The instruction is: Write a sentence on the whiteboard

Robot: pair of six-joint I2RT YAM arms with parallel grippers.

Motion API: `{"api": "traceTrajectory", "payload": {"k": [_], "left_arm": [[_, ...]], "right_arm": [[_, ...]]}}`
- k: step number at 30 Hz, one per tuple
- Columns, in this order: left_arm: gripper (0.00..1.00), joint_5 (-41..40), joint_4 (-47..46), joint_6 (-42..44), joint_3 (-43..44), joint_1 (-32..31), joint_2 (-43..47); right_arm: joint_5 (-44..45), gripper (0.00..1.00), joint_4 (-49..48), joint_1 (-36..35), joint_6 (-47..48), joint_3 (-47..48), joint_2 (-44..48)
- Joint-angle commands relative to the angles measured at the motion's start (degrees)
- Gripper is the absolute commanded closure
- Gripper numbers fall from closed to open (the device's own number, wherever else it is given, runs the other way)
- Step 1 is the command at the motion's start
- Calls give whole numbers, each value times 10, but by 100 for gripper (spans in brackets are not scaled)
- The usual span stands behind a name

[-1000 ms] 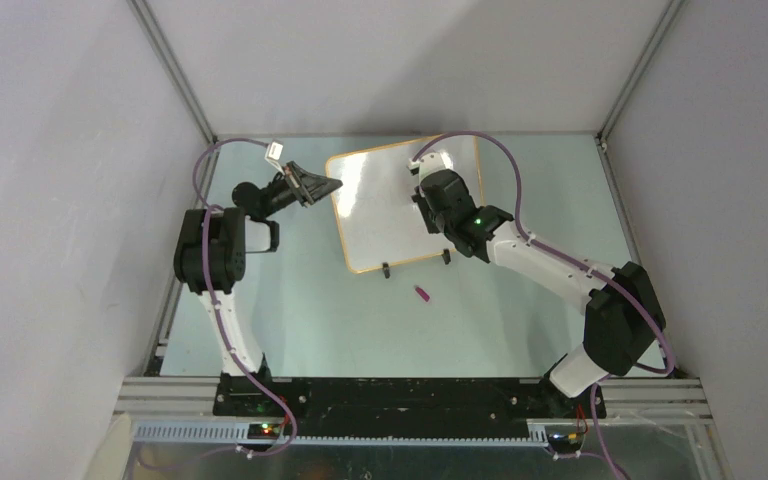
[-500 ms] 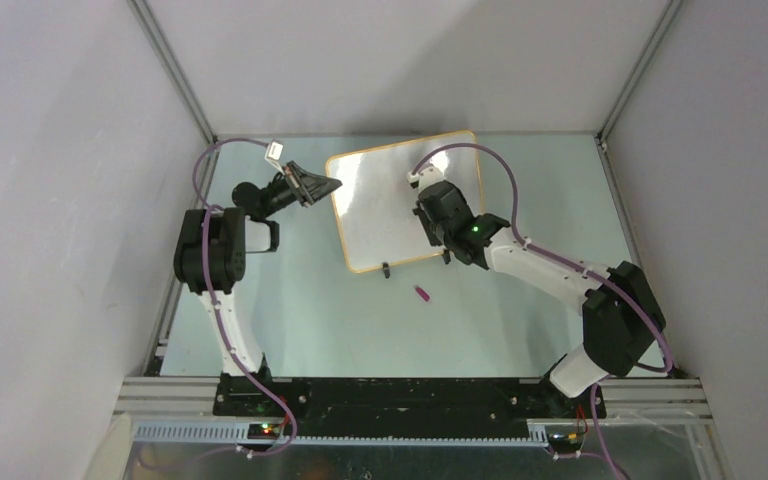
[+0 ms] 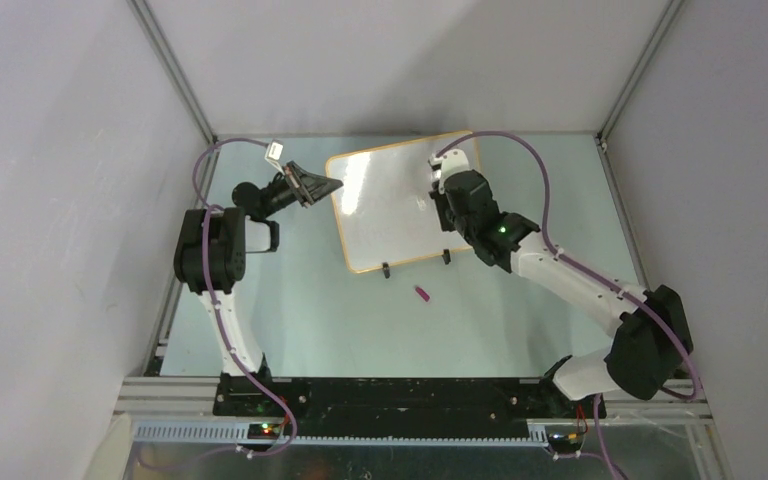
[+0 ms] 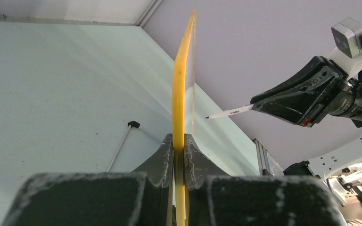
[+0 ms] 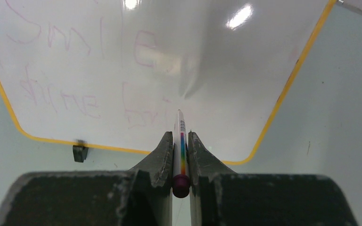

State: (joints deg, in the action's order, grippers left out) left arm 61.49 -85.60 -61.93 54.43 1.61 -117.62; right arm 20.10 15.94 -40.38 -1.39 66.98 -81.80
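Setting: pale green table [image 3: 290,310], enclosed by plain grey walls, the arm bases fixed at the near edge.

Item 1, the whiteboard [image 3: 390,215]: placed at the far middle of the table, its near edge carried on two black clip feet [image 3: 386,269]. Faint pink lettering in two lines is noted on its face.

Item 2, the left gripper [image 4: 179,146]: closed onto the yellow frame at the board's left edge. The board is seen edge-on between its fingers.

Item 3, the right gripper [image 5: 181,139]: pinched shut on a marker [image 5: 181,155], positioned over the right half of the board.

Item 4, a small purple cap [image 3: 423,293]: left lying on the table, near of the board.

Governing relation: the marker's long axis is aimed straight out of the right gripper at the board face, which lies directly ahead of the tip. The tip is set at the end of the lower line. A small gap appears in the left wrist view, so contact cannot be confirmed. Blank board is offered to the right, and the right arm is judged nearer to it.
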Motion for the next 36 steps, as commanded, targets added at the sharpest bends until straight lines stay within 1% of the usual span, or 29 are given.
{"api": "traceTrajectory", "payload": {"k": [1, 2, 3, 7, 10, 14, 19, 29, 36], "left_arm": [[100, 4, -21, 25, -4, -6, 13], [100, 4, -20, 25, -4, -6, 13], [100, 4, -20, 25, -5, -6, 13], [100, 4, -20, 25, -3, -6, 13], [100, 4, -20, 24, -3, -6, 13], [100, 4, -20, 25, -4, -8, 13], [100, 3, -20, 25, -5, -7, 13], [100, 3, -21, 24, -4, -6, 13], [100, 3, -20, 24, -4, -8, 13]], "right_arm": [[-22, 100, -109, 14, 11, -47, 34], [-33, 100, -129, 16, 11, -77, 52], [-37, 100, -173, 18, 12, -92, 64], [-50, 100, -259, 19, 29, -175, 140], [-54, 100, -298, 18, 35, -223, 196], [-62, 100, -337, 17, 40, -270, 230], [-48, 100, -338, 15, 37, -280, 217], [-39, 100, -435, 10, 48, -330, 195], [-37, 100, -446, 8, 47, -335, 175]]}}
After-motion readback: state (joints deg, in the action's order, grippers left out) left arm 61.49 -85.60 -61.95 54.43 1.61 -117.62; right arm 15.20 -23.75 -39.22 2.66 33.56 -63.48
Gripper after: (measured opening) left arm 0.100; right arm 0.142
